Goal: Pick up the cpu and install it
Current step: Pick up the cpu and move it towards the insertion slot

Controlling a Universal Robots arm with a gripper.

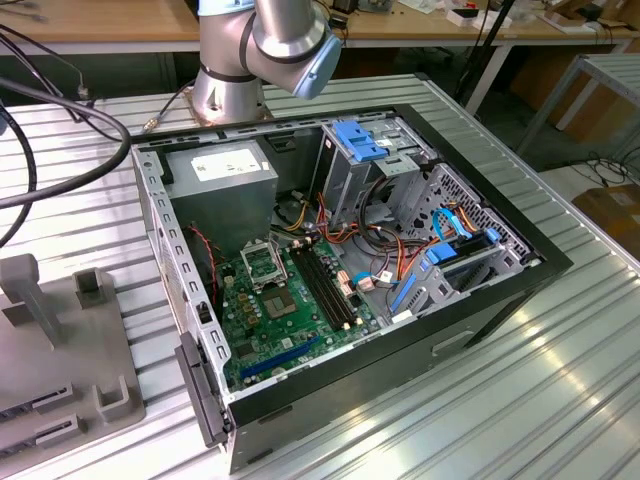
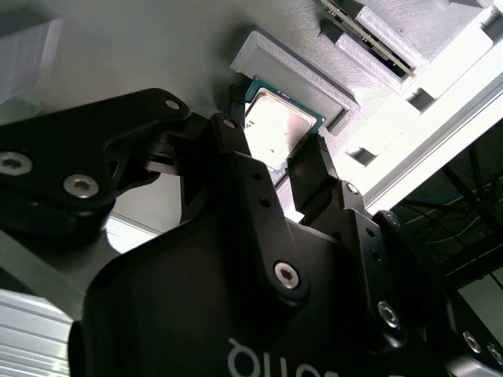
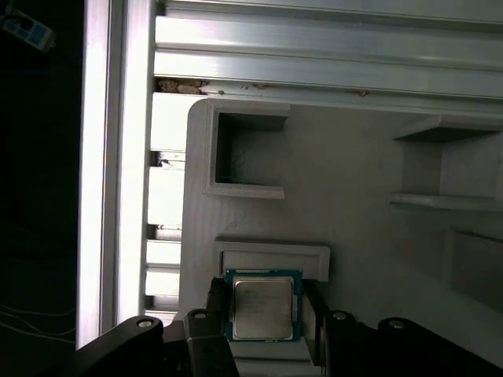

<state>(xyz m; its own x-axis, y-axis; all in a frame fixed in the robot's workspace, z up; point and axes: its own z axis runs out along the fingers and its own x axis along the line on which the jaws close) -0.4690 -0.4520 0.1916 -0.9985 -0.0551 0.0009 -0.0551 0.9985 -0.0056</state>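
We record that the exterior view takes in the arm's base [image 1: 230,85] on the ribbed aluminium bench [image 1: 560,400]. It also shows an open computer case [image 1: 520,262] with its green motherboard [image 1: 270,335], empty silver socket frame [image 1: 262,265] and grey power supply [image 1: 225,190]. At that view's left stands a grey moulded holder tray [image 1: 60,350]. Both wrist views look down close on this tray, where the cpu [image 3: 262,309] lies flat in a shallow seat, its far edge against a raised lip [image 3: 271,258]. The chip is a thin square with a plain silver-grey metal face and a narrow green border. The first wrist view presents it square-on, and the second presents it obliquely with a bright reflection on the face. The claw [image 2: 273,133] is open. Its black fingers [image 2: 244,181] straddle the cpu, one at each opposite edge, and the first wrist view shows a sliver of tray on one side. We note faint print on the chip's face, a white label on the power supply and white lettering on the claw's body, none of it legible.
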